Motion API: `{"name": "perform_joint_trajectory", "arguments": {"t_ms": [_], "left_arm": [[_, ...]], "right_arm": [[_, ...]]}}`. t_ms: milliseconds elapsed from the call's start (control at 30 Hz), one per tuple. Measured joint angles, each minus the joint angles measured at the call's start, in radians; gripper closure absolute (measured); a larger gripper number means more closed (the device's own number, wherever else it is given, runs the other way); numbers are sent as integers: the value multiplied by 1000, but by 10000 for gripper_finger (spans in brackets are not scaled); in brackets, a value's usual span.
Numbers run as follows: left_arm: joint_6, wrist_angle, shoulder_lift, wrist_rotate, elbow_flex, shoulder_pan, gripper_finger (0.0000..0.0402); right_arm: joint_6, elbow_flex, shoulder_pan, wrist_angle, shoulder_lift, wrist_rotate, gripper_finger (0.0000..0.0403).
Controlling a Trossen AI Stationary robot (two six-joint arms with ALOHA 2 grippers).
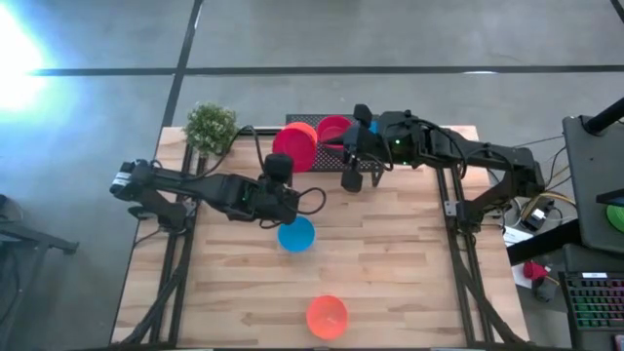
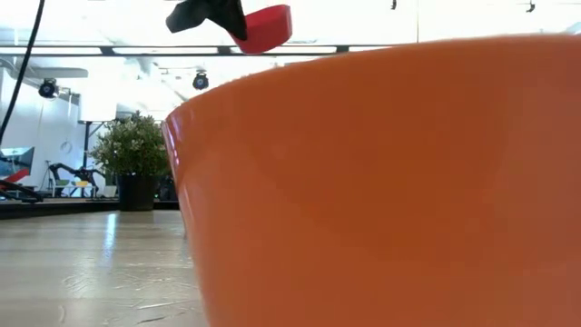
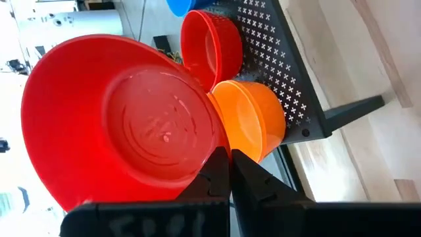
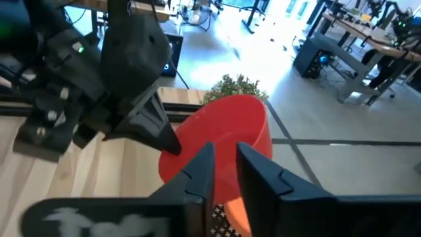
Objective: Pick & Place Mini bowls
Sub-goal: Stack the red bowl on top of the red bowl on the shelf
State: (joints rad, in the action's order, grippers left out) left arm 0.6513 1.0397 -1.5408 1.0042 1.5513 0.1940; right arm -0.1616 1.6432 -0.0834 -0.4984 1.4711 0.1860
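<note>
An orange bowl (image 2: pixel 381 182) is filling the low view on the bench (image 1: pixel 390 273); the left end effector (image 3: pixel 229 172) is clenching a red bowl's (image 3: pixel 118 118) rim, while the right end effector (image 4: pixel 223 171) is hanging just beside that bowl, slightly parted.

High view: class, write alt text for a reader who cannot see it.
Seen from above, the left hand holds a red bowl beside the black rack at the table's far edge, with the right hand close by. A blue bowl and an orange bowl sit on the wooden table.

A crimson mini bowl (image 1: pixel 293 146) is held tilted on edge above the rack end. A blue bowl (image 1: pixel 296 234) and an orange bowl (image 1: pixel 327 317) sit upright on the tabletop (image 1: pixel 390 263), well apart.
</note>
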Motion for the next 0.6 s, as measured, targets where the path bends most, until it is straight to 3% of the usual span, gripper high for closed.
{"name": "perform_joint_trajectory", "arguments": {"t_ms": [300,600], "left_arm": [[55,-8,-31,73,0,0,401],[92,-39,-30,113,-1,0,401]], "right_arm": [[121,-13,-6,9,43,69,263],[207,-11,-14,35,66,106,246]]}}
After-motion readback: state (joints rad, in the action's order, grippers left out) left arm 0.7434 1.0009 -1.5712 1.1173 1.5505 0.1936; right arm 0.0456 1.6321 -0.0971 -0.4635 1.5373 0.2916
